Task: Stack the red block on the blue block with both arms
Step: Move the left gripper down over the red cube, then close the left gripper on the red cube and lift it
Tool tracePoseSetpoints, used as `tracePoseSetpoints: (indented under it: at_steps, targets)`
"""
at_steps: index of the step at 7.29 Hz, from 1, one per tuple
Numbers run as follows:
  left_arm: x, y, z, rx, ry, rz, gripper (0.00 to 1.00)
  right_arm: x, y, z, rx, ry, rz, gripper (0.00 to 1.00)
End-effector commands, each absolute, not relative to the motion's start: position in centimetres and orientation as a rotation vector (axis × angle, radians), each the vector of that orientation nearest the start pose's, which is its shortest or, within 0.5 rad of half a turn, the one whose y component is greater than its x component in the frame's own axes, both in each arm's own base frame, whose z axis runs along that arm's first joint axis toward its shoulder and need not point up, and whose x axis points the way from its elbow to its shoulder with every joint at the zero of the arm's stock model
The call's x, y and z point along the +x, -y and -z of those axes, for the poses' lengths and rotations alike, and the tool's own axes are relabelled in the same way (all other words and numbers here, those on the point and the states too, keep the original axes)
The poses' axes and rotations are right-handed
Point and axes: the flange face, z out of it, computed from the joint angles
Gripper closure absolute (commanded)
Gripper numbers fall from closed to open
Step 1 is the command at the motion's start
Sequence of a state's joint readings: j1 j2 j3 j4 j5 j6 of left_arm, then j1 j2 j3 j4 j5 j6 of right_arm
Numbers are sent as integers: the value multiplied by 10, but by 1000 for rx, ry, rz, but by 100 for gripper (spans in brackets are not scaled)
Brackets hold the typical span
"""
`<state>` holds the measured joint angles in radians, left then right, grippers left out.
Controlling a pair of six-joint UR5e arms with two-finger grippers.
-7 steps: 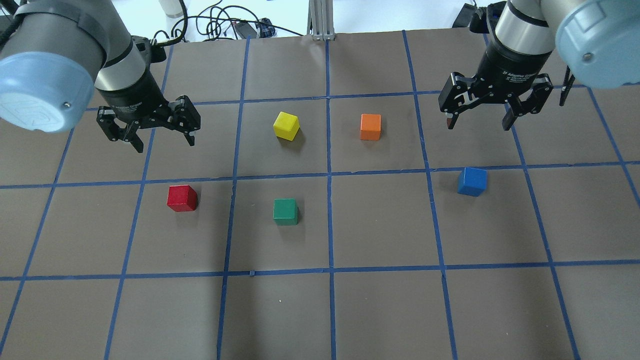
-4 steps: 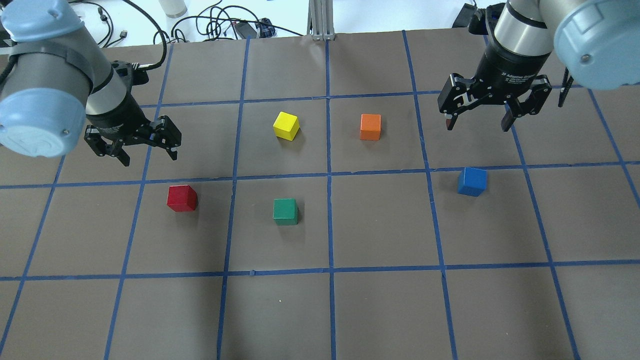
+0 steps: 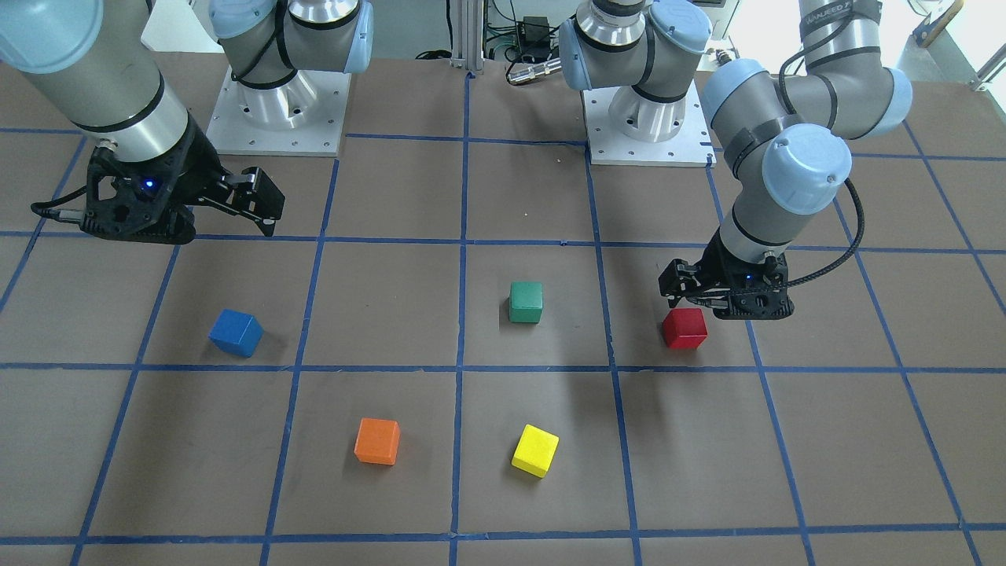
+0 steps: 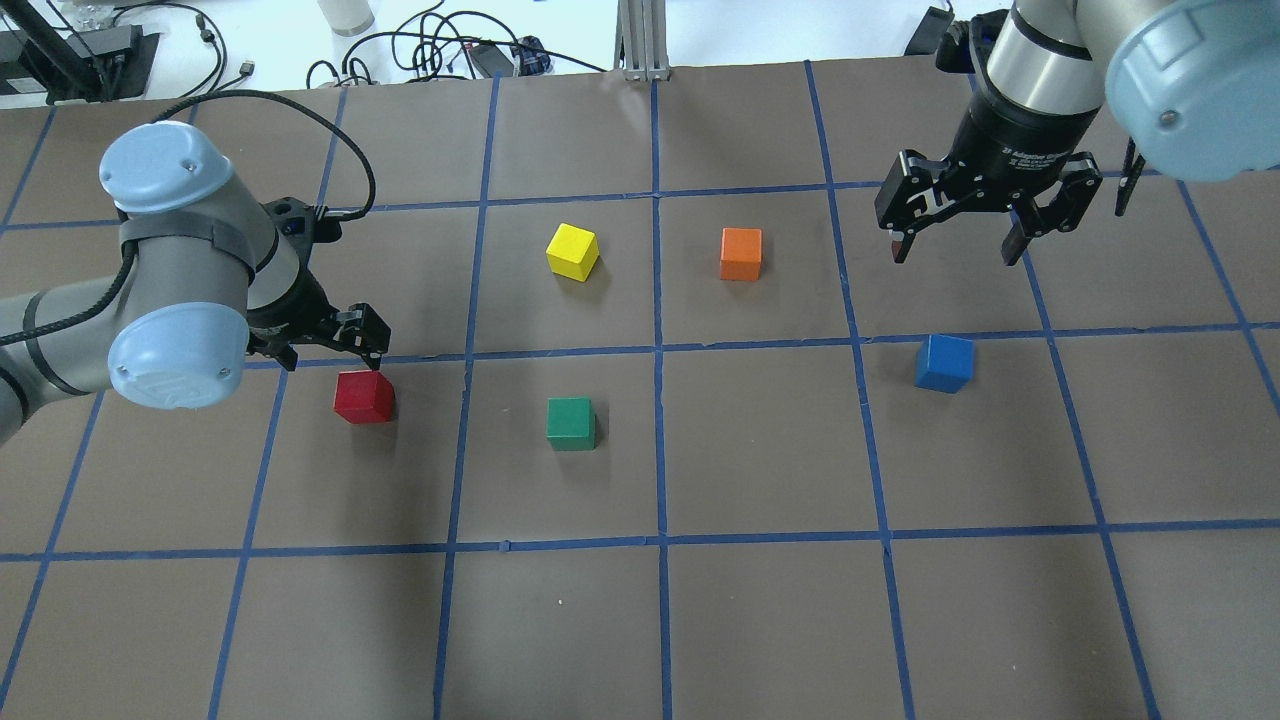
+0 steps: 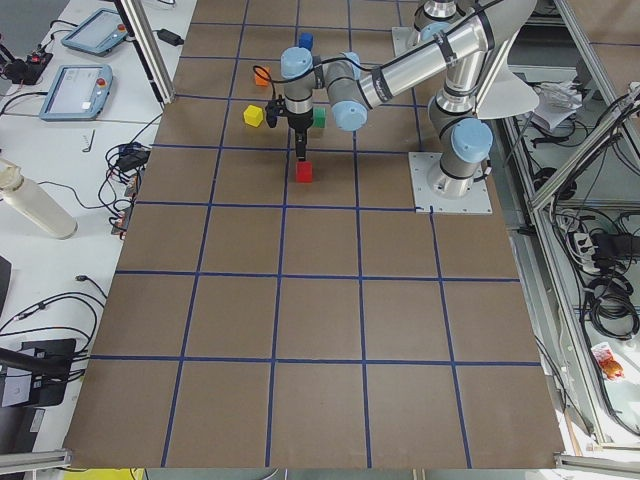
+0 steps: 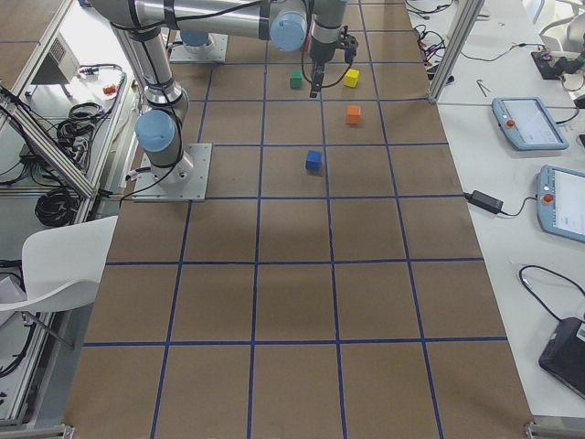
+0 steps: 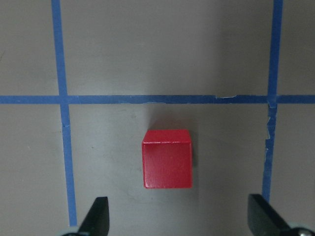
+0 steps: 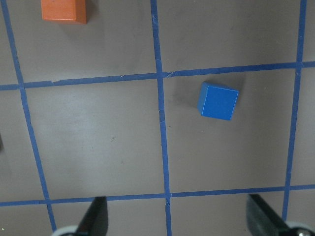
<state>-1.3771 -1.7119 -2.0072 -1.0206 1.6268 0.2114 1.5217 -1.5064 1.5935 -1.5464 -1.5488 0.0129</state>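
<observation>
The red block sits on the brown gridded table, left of centre, and also shows in the front view. My left gripper is open and low, just beyond the block and not touching it. In the left wrist view the block lies ahead of the open gripper, centred between the fingertips. The blue block sits on the right. My right gripper is open and empty, raised beyond it. The right wrist view shows the blue block well ahead of the gripper.
A green cube stands right of the red block. A yellow cube and an orange cube stand farther back in the middle. The arm bases are bolted at the table's robot side.
My left arm has swung down and toward the red block, bringing its open gripper close over it. The right arm has barely moved. No block has moved.
</observation>
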Motion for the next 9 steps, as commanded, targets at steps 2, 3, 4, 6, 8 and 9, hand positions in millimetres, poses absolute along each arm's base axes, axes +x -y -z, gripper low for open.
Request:
tracePoseSetpoints:
  at_steps: [2, 3, 4, 6, 8, 9]
  targets:
    - [-5, 503, -233, 46, -3110, -142, 0, 110, 512, -442, 95, -3112, -176, 0]
    - [-5, 504, -226, 49, -3114, -160, 0, 110, 512, -442, 97, -3112, -176, 0]
    - [-5, 507, -221, 51, -3115, -158, 0, 110, 512, -442, 95, -3113, -176, 0]
    - [-9, 514, -206, 50, -3171, -137, 0, 110, 512, -441, 95, -3113, -181, 0]
    - [-9, 516, -193, 55, -3177, -172, 11, 110, 512, -441, 93, -3113, -181, 0]
    - [-9, 517, -190, 62, -3176, -180, 51, 110, 512, -441, 92, -3114, -181, 0]
